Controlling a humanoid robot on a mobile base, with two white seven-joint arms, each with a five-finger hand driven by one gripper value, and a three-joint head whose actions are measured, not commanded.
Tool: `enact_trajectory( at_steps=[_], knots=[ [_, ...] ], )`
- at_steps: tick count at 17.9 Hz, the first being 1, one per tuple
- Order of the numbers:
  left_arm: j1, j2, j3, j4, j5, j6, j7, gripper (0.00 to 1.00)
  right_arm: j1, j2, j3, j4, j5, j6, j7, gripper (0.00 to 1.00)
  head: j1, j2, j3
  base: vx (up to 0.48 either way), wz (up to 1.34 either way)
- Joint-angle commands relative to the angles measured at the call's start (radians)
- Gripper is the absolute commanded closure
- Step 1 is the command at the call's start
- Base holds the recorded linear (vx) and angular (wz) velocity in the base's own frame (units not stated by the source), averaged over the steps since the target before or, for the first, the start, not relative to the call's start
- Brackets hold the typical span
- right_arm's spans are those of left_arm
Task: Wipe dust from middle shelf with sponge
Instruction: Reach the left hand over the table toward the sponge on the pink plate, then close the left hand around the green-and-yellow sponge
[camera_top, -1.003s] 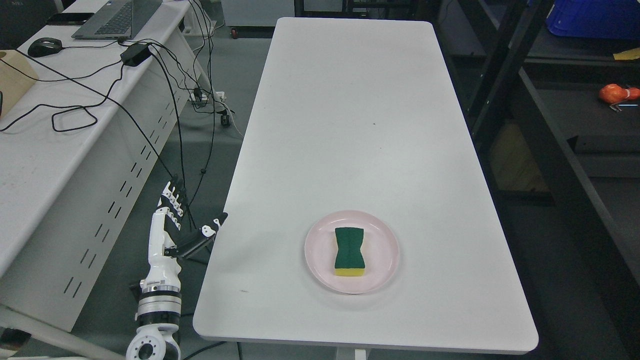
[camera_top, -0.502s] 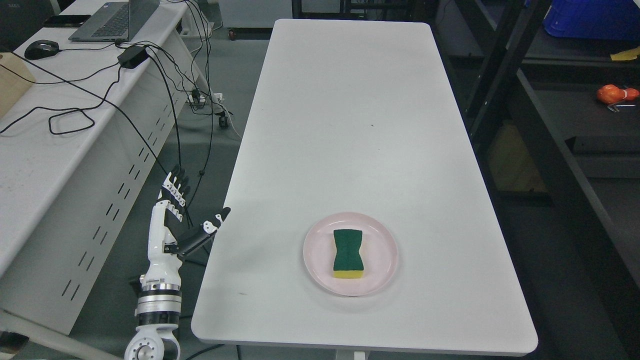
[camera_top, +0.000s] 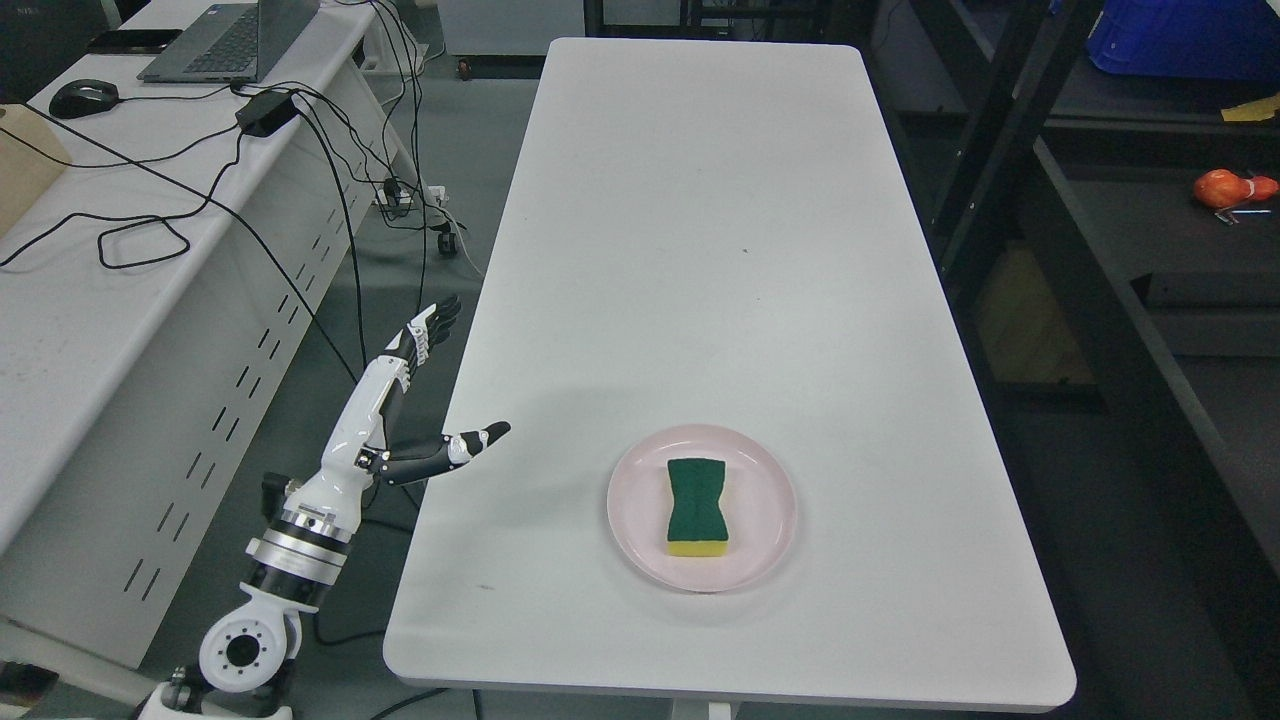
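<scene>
A green sponge (camera_top: 698, 506) with a yellow underside lies flat on a pink plate (camera_top: 635, 520) near the front of the white table (camera_top: 700, 250). My left hand (camera_top: 445, 385) hovers at the table's left edge, well to the left of the plate. Its fingers are stretched out and the thumb points right over the tabletop; it holds nothing. My right arm does not show. Dark metal shelving (camera_top: 1130, 330) stands along the right side of the table.
A white desk (camera_top: 90, 290) on the left carries a laptop (camera_top: 215, 40), a mouse (camera_top: 85, 97) and loose black cables (camera_top: 140, 240). An orange object (camera_top: 1230, 187) lies on the right shelf, below a blue bin (camera_top: 1185, 40).
My left hand has risen and swung right towards the table edge, tilting so the thumb now reaches over the tabletop. The sponge and plate have not moved.
</scene>
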Motion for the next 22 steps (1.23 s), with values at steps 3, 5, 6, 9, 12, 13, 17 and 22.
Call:
enact_trajectory(
  at_steps=[3,5,6,9,12,13,17,22],
  knots=[
    [-0.265,0.233,-0.225,0.121,-0.555,-0.258,-0.156,0.03,0.000,-0.017,0.000,-0.017,0.000,-0.001,0.000,0.00,0.0000,0.000,0.000,0.000,0.01],
    [-0.327,0.230,-0.294,0.130,-0.683,-0.314,-0.194,0.03,0.000,-0.017,0.000,-0.017,0.000,-0.001,0.000,0.00,0.0000,0.000,0.000,0.000,0.00],
    [-0.360,0.227,-0.341,0.147,-0.732,-0.339,-0.202,0.03,0.000,-0.017,0.000,-0.017,0.000,-0.001,0.000,0.00,0.0000,0.000,0.000,0.000,0.00],
    [-0.456,0.208,-0.518,0.182,-0.841,-0.364,-0.207,0.03,0.000,-0.017,0.000,-0.017,0.000,-0.001,0.000,0.00,0.0000,0.000,0.000,0.000,0.00],
    [-0.515,0.149,-0.671,0.182,-0.881,-0.364,-0.208,0.03,0.000,-0.017,0.000,-0.017,0.000,-0.001,0.000,0.00,0.0000,0.000,0.000,0.000,0.00],
    [-0.521,0.124,-0.705,0.182,-0.886,-0.364,-0.208,0.03,0.000,-0.017,0.000,-0.017,0.000,-0.001,0.000,0.00,0.0000,0.000,0.000,0.000,0.00],
    [-0.512,0.063,-0.745,0.178,-0.886,-0.385,-0.251,0.03,0.000,-0.017,0.000,-0.017,0.000,-0.001,0.000,0.00,0.0000,0.000,0.000,0.000,0.00],
    [-0.509,0.038,-0.759,0.188,-0.888,-0.402,-0.259,0.06,0.000,-0.017,0.000,-0.017,0.000,-0.001,0.000,0.00,0.0000,0.000,0.000,0.000,0.00]
  ],
)
